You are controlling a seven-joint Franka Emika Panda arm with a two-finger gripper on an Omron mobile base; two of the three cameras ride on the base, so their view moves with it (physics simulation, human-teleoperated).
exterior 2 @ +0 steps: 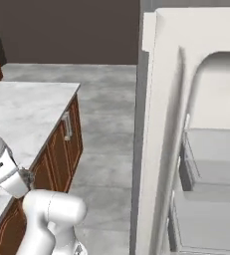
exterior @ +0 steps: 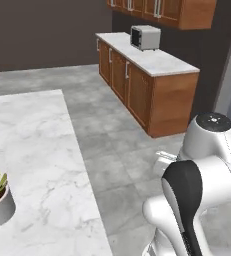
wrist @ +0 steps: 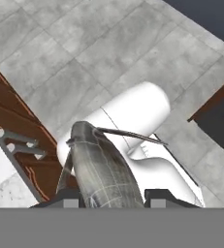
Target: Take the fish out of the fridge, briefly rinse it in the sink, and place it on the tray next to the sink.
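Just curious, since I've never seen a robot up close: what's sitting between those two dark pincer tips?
A dark grey fish with thin fins, seen in the hand view; the pincer is clamped on its body.

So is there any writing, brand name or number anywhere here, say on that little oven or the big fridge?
None can be read.
Small silver microwave oven on the white counter: no legible label.
Tall grey fridge with its open door: plain surfaces.
Dark grey fish held in the pincer: scales, no text.

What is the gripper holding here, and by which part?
The small dark grey fish sits between the gripper's two dark tips, gripped at one end of its body; which end cannot be told.
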